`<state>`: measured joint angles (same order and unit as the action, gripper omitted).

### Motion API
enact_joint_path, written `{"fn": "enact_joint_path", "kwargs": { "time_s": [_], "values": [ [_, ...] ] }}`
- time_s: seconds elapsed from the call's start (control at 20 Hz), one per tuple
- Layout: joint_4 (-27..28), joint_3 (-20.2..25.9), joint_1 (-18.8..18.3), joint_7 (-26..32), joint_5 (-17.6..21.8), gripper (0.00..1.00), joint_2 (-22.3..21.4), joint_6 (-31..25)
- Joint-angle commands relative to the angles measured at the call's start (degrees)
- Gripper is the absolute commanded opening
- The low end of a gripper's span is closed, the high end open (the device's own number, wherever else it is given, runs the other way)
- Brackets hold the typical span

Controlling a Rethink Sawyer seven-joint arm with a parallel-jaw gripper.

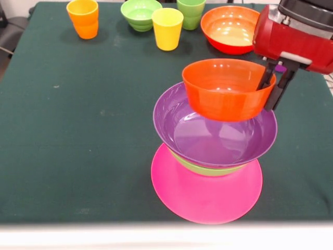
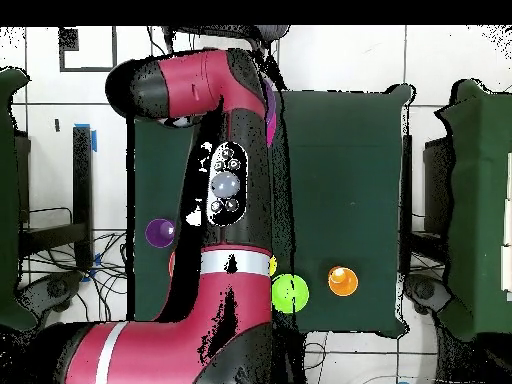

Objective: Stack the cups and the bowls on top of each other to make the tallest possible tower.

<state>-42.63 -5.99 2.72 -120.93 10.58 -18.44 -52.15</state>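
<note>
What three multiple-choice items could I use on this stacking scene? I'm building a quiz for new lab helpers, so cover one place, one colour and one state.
1. Where is the orange-red bowl that the end effector holds?
A. Above the purple bowl
B. Beside the orange cup
C. Flat on the cloth

2. What colour is the stack's bottom piece?
A. Yellow
B. Pink
C. Blue

3. How does the end effector stand?
A. Open, clear of everything
B. Shut on the orange-red bowl
C. Shut on the yellow cup

Answers:
1 A: the front view shows it over the purple bowl's far side.
2 B: the wide pink plate lies lowest, under the light green bowl.
3 B: its fingers straddle the bowl's rim.
</note>
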Motion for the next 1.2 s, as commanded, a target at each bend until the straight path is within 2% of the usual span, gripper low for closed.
{"fn": "enact_joint_path", "kwargs": {
  "time_s": [0.05, 1.2],
  "values": [
    [-5.8, 1.4, 0.9, -11.4, -0.7, 0.0, 2.1, 4.0],
    [-5.7, -1.5, 1.2, -9.7, -3.7, 0.0, 4.5, 7.4]
  ]
}}
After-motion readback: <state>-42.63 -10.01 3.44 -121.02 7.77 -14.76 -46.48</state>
